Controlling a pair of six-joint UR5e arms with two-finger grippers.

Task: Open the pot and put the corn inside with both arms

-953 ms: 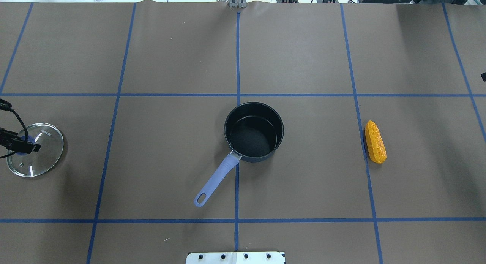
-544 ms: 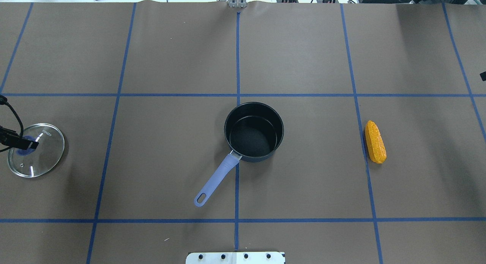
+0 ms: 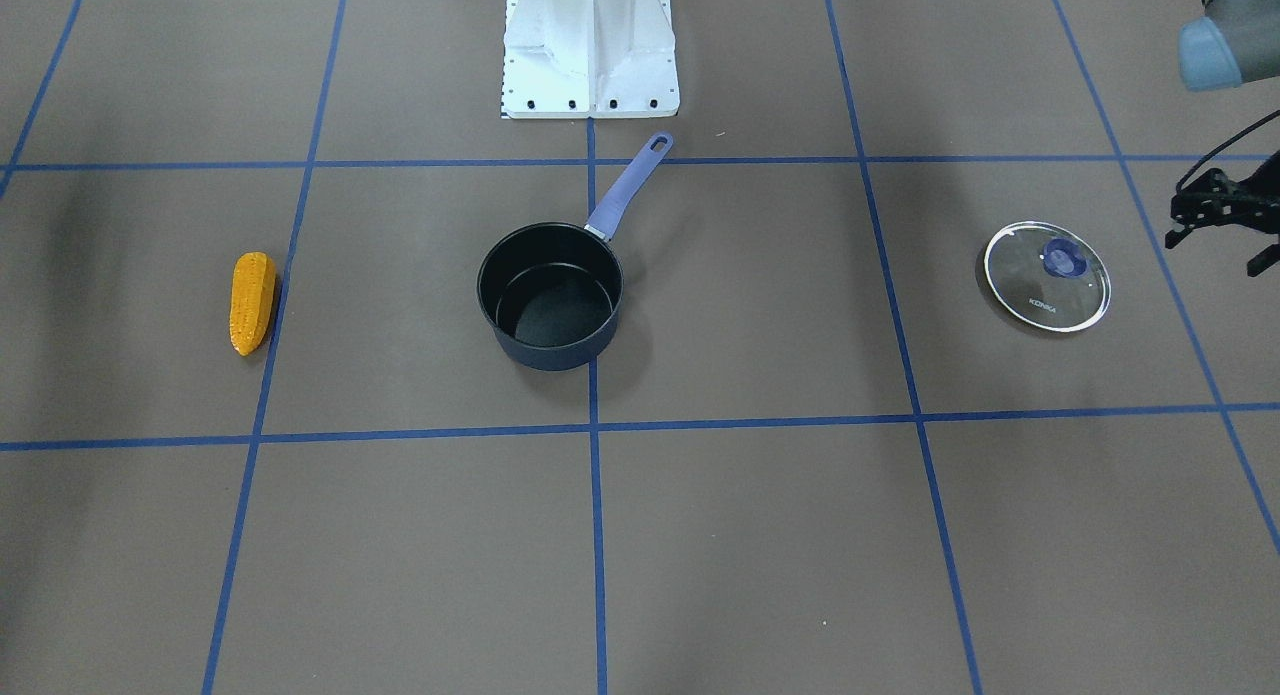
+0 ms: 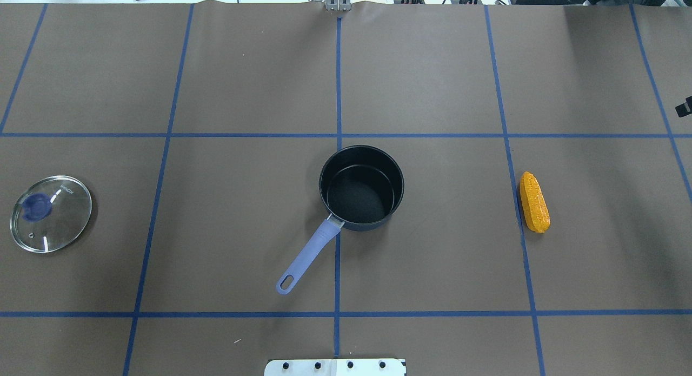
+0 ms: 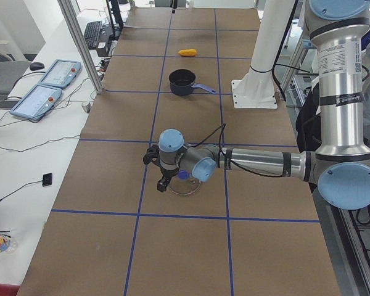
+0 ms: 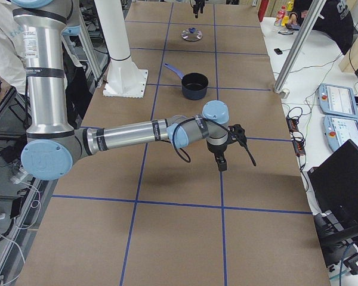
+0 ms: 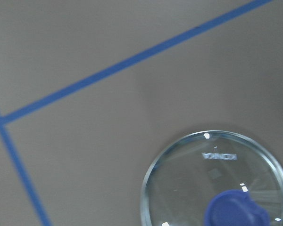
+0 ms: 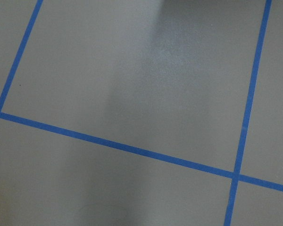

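Brown paper covers the tabletop (image 4: 243,230), ruled into large squares by blue tape lines (image 4: 338,84).

At the right edge of the front-facing view, the left hand (image 3: 1214,247) hangs just beside the glass lid (image 3: 1047,277) without touching it. Its jaws stand spread and hold nothing. The lid lies flat with its blue knob (image 3: 1064,260) upward, and the word KONKA is printed on the glass near the rim. The left wrist camera catches the same lid and lettering in its lower right corner.

The right hand (image 6: 219,161) shows in the middle of the right-side view, pointing down over a tape line. It also appears as a black sliver at the right edge of the overhead view. I cannot tell whether its jaws are together or apart. Its wrist camera sees only taped surface.

Near the centre of the overhead view stands the dark pot (image 4: 373,223), uncovered, with only its black bottom showing inside. Its lilac handle (image 4: 308,257) reaches toward the lower left.

The corn (image 4: 534,202) lies on the tabletop at the right of that view. It runs lengthwise just beside a tape line, well apart from the pot and from both hands.
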